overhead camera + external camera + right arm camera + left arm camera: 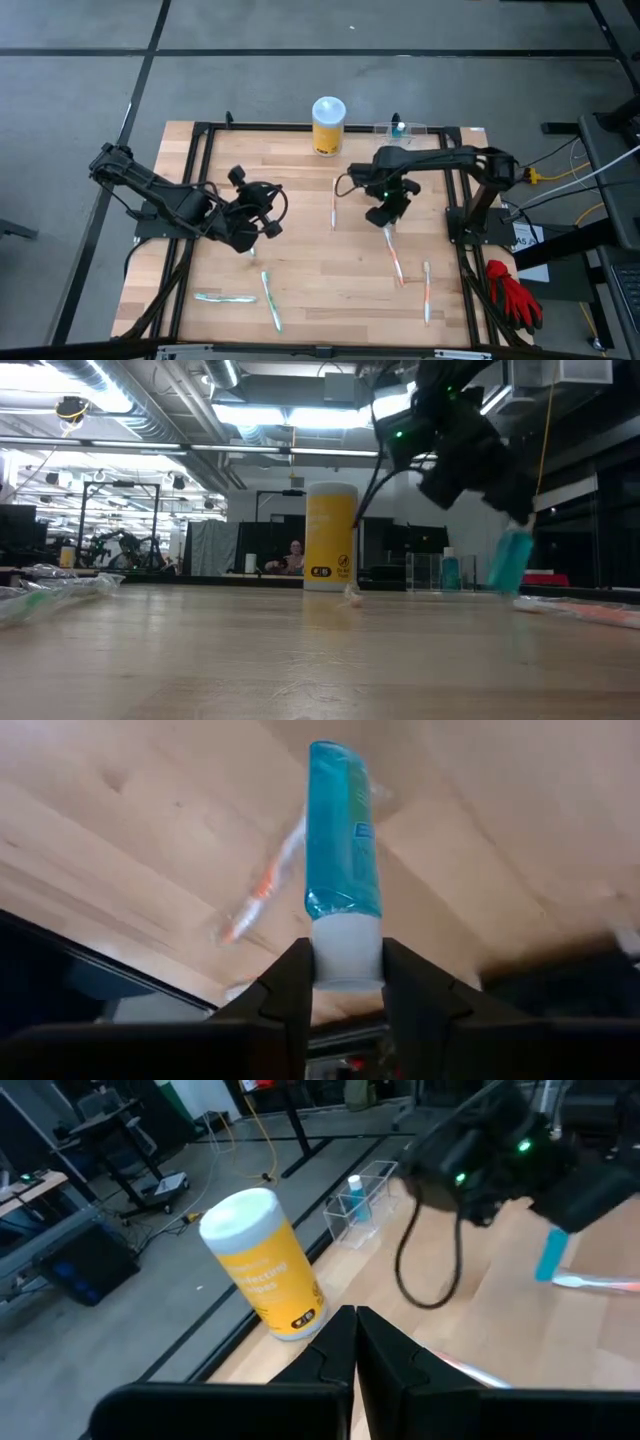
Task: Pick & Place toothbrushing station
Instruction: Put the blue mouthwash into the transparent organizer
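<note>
The toothbrushing station is a clear, low plastic holder standing at the table's far edge, right of the yellow canister. A small blue bottle stands in it. It also shows in the low view and the left wrist view. My right gripper is over the table's middle right, shut on a blue tube with a white cap. My left gripper is shut and empty over the table's left middle. My right gripper pinches the tube's white cap between its two fingers. The fingers come from above, slanting down. The tube's blue body points away from the fingers and hangs tilted below them, seemingly clear of the table.
Orange-and-white toothbrushes lie on the table at the middle, below my right gripper and at the near right. A green toothbrush and a green wrapped one lie at the near left. A red glove lies off the table's right.
</note>
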Action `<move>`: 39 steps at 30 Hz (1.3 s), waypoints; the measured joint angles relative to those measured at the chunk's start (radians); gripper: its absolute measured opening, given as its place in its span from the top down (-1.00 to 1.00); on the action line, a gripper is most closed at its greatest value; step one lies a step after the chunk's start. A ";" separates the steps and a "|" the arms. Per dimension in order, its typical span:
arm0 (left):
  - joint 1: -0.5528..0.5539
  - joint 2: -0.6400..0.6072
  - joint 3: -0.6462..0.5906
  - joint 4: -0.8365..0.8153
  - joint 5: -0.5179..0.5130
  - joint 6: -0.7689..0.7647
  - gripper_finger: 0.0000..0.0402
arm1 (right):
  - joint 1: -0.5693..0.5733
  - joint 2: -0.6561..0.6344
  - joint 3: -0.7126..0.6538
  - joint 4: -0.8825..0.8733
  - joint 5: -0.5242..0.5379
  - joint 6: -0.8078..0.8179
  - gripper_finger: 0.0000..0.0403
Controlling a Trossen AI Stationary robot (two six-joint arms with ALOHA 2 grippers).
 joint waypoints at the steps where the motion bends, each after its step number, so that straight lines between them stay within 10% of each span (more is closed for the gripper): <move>1: -0.002 0.000 0.000 0.000 0.005 0.000 0.99 | 0.002 0.009 0.000 0.028 -0.001 0.010 0.51; 20: -0.008 -0.023 0.000 -0.001 0.026 -0.002 0.99 | -0.042 0.066 0.182 -0.186 0.128 -0.052 0.49; 39: -0.042 -0.028 -0.014 -0.048 -0.036 -0.051 0.99 | -0.170 0.152 0.165 -0.178 0.025 -0.033 0.37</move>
